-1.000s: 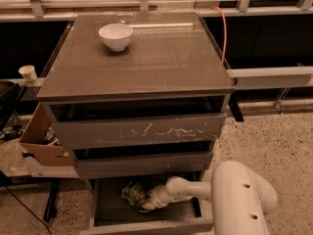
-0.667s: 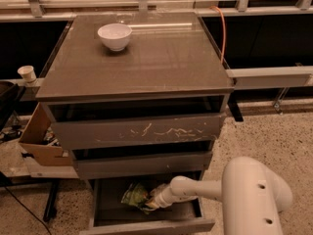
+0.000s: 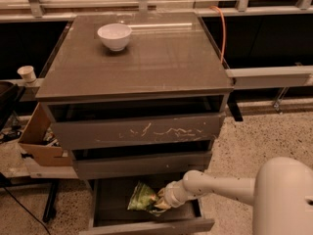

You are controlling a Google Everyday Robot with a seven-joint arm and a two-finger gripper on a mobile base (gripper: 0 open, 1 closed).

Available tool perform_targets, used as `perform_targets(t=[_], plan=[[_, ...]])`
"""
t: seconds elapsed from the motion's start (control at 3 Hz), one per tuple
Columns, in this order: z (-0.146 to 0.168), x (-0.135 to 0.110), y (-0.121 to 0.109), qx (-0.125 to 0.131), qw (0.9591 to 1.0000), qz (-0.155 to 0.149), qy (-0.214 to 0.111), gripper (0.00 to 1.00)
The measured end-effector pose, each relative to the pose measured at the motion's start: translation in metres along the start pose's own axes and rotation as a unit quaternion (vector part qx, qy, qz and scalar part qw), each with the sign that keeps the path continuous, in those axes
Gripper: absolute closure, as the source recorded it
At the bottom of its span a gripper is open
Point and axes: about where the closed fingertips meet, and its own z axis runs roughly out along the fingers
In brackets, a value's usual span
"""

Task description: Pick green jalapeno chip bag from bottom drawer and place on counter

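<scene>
A three-drawer cabinet fills the view, with only a white bowl point(image 3: 114, 35) on its broad glossy counter point(image 3: 161, 67), near the back left corner. The bottom drawer point(image 3: 146, 226) stands pulled open at floor level. A white robot arm point(image 3: 230, 187) reaches in from the lower right, and its gripper point(image 3: 164, 202) is down inside the drawer, touching the right edge of the green jalapeno chip bag point(image 3: 141, 199), which lies on the drawer floor; the gripper has closed on the bag. The reach looks done, while the lift out and the placing on the counter seem left.
</scene>
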Motion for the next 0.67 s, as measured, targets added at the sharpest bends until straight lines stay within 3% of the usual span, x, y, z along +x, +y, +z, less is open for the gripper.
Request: perform_targets(t=[0.33,0.67], plan=[[-0.0635,-0.0164,0.0301,-0.051,0.9976,-0.046,0.010,1.00],[-0.0584,-0.0158,0.0311,-0.053,0.9976,-0.043,0.009,1.00]])
